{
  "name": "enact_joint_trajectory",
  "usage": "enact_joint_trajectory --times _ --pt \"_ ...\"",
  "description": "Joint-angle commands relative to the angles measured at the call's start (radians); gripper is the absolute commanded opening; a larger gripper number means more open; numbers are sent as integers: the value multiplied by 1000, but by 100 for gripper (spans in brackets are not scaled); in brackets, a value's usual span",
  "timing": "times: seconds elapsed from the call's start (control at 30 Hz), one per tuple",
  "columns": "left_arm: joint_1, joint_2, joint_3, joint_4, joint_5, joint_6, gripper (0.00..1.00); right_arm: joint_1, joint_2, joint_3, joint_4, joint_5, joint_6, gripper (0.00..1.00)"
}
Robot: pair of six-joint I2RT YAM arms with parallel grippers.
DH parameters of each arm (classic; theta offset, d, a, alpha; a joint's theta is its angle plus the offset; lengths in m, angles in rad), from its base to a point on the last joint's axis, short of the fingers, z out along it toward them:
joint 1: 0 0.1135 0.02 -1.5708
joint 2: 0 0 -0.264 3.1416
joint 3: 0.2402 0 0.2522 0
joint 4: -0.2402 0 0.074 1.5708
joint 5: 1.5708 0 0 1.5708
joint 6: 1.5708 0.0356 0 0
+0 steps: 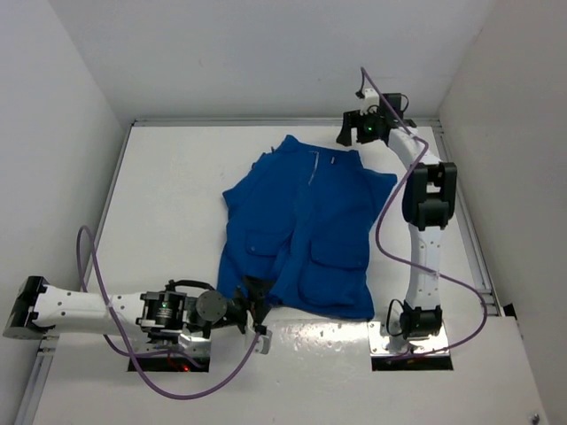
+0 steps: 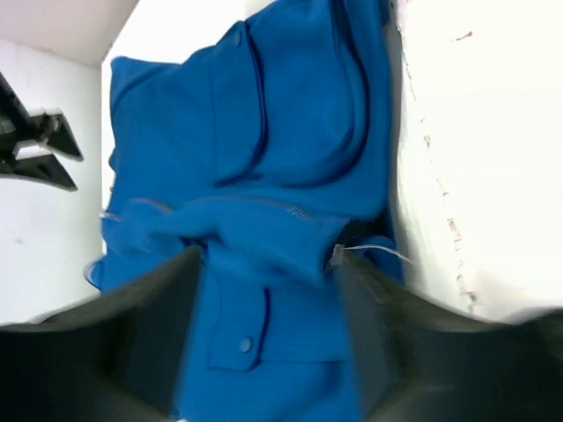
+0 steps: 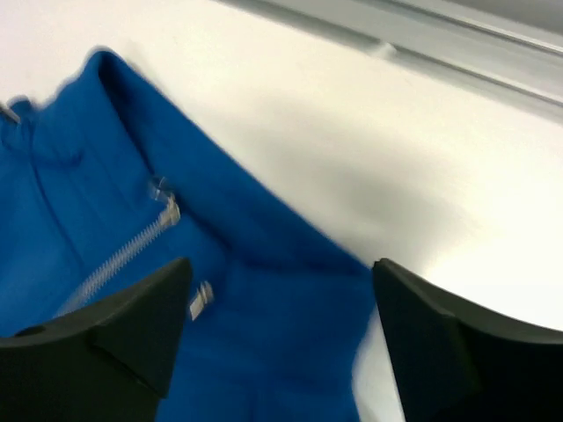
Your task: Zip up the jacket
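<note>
Left gripper (image 1: 252, 305), jaws wide and empty, sits at the near hem of the jacket (image 1: 301, 221), whose zipper (image 3: 123, 255) runs toward the open right gripper (image 1: 345, 133).

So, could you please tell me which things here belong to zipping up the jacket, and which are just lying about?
For the job:
jacket
zipper
left gripper, open
right gripper, open

Just there:
purple cables
table
metal rail

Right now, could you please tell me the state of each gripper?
Left gripper: open, the jacket lying below its fingers.
Right gripper: open, holding nothing, above the collar.
</note>
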Motion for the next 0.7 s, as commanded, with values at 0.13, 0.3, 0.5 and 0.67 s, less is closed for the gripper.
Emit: enact_joint_trajectory --times 0.13,0.3,0.5,0.67 --pt "44 -15 131 14 51 -85 78 -27 -440 -338 110 -86 -43 94" --pt "152 86 276 45 -143 -259 99 -35 -730 -574 52 -259 8 98" --pt "515 239 474 -147 -191 -429 99 -112 -1014 -853 -238 -307 -180 100" --pt "853 477 690 -369 -175 -658 99 -243 -1270 -1095 -345 -328 -263 100"
